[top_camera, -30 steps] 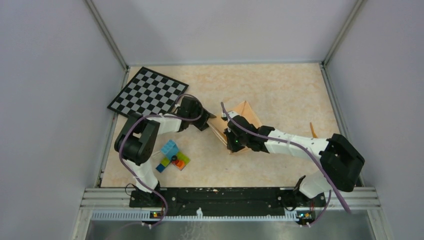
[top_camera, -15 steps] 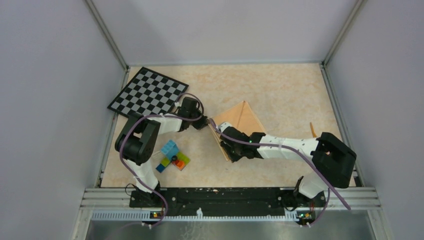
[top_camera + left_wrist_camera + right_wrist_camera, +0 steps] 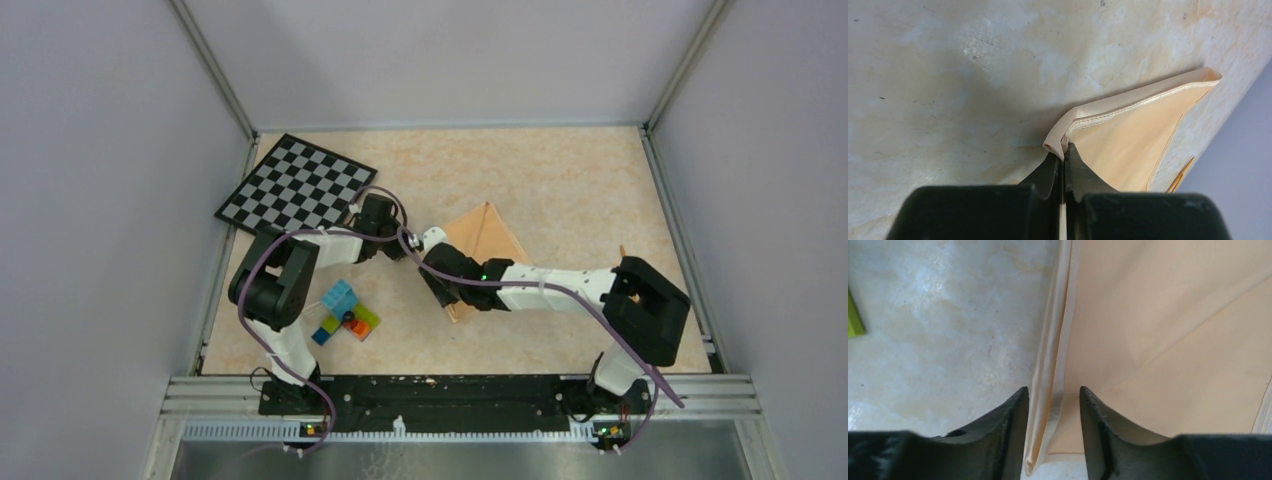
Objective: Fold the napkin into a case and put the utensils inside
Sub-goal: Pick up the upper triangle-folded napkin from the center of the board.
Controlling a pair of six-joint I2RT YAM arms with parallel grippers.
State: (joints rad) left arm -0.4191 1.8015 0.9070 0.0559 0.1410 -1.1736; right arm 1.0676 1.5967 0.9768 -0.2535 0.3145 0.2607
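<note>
The peach napkin (image 3: 487,235) lies folded into a flat pointed shape at mid-table. My left gripper (image 3: 408,243) is shut on its left corner, and the rolled hem (image 3: 1064,150) sits pinched at the fingertips. My right gripper (image 3: 443,290) is open at the near-left edge. In the right wrist view its fingers (image 3: 1052,390) straddle the doubled fold (image 3: 1055,340) without pinching it. A slim orange-yellow utensil (image 3: 625,258) lies to the right, partly behind the right arm. It also shows past the cloth (image 3: 1180,175) in the left wrist view.
A black-and-white checkerboard (image 3: 297,183) lies at the back left. A cluster of coloured toy bricks (image 3: 345,315) sits near the left arm, and a green one (image 3: 853,315) is close to the right gripper. Enclosure walls border the table.
My left gripper has shut on the napkin's corner. My right gripper has let go of the raised cloth, opened and slid left along the near edge. The napkin now lies flatter.
</note>
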